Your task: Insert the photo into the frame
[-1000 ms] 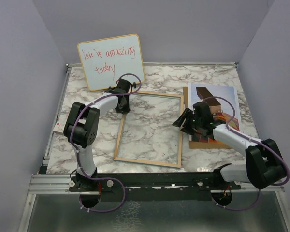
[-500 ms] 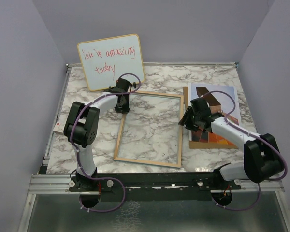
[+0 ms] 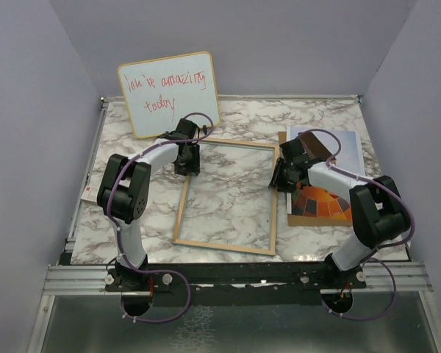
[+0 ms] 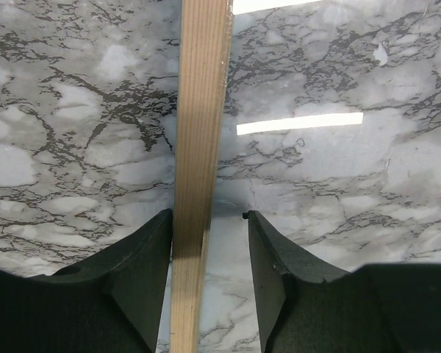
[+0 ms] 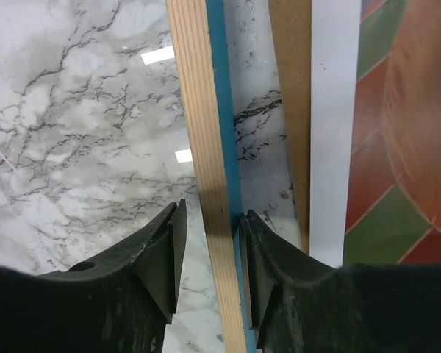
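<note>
Early going here, by the look of it. Frame (image 3: 224, 246) flat on the desk (image 3: 316, 114), light wood face up, only marble showing through the clear pane. Photo (image 3: 323, 204) not in yet: lying face up on the brown backing board (image 3: 305, 219), just off the outer side of the right end effector (image 5: 213, 209), beyond the frame edge beneath it and a thin strip of bare desk. Judging from that layout, all the real work left to do: getting the frame up or turned over, sliding the photo in, closing up with the board.

Over to the left end effector (image 4: 209, 217). Parked astride the far-left wooden edge of the frame, close to the corner. Part open, no more. One finger (image 4: 143, 257) right up against the wood, the other (image 4: 268, 265) standing clear of it, with pane and marble showing in the gap. No pinch there; touching on one side at most.

Right end effector next. Down astride the opposite side of the frame, wood on top, bright blue along the flank. Narrower gap here. One finger (image 5: 261, 265) tight to the blue, the other (image 5: 158, 257) just beside the wood with a sliver of marble between. Hard to call: cannot tell whether gripped or merely bracketed. Nothing else in either one, neither photo nor backing board.

Worth watching: a thin edge lying flat on a slick desk, likely to skid rather than lift.
</note>
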